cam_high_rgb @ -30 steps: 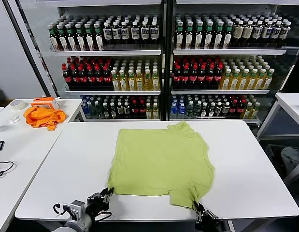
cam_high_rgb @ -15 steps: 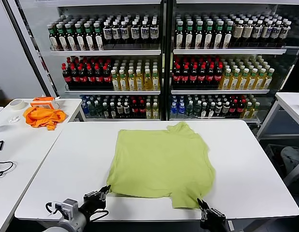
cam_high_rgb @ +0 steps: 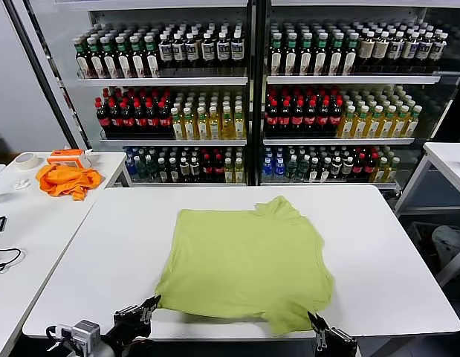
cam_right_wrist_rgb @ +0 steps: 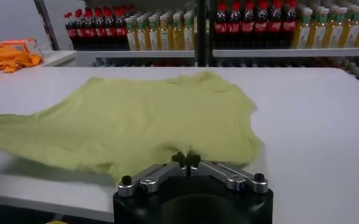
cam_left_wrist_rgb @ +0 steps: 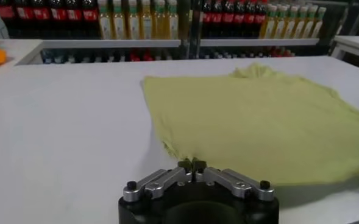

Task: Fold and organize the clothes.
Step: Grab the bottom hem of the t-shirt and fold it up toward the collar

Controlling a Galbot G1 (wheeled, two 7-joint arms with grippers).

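The lime-green T-shirt (cam_high_rgb: 244, 260) lies on the white table (cam_high_rgb: 103, 253), neck end to the right and its near edge lifted and drawn close to the table's front edge. My left gripper (cam_high_rgb: 150, 303) sits at the shirt's near left corner, and the left wrist view shows the left gripper (cam_left_wrist_rgb: 192, 163) shut on that corner of the T-shirt (cam_left_wrist_rgb: 258, 115). My right gripper (cam_high_rgb: 314, 320) is at the near right corner. In the right wrist view the right gripper (cam_right_wrist_rgb: 186, 157) is pinched shut on the near sleeve of the T-shirt (cam_right_wrist_rgb: 142, 115).
An orange cloth (cam_high_rgb: 64, 179) and a tape roll (cam_high_rgb: 26, 160) lie on a side table (cam_high_rgb: 29, 223) to the left. Shelves of bottles (cam_high_rgb: 244, 97) stand behind the table. Another white table (cam_high_rgb: 449, 160) is at the right.
Both grippers have drawn back toward me and higher, dragging the shirt's near edge closer to the table's front edge. The shirt has slid nearer.
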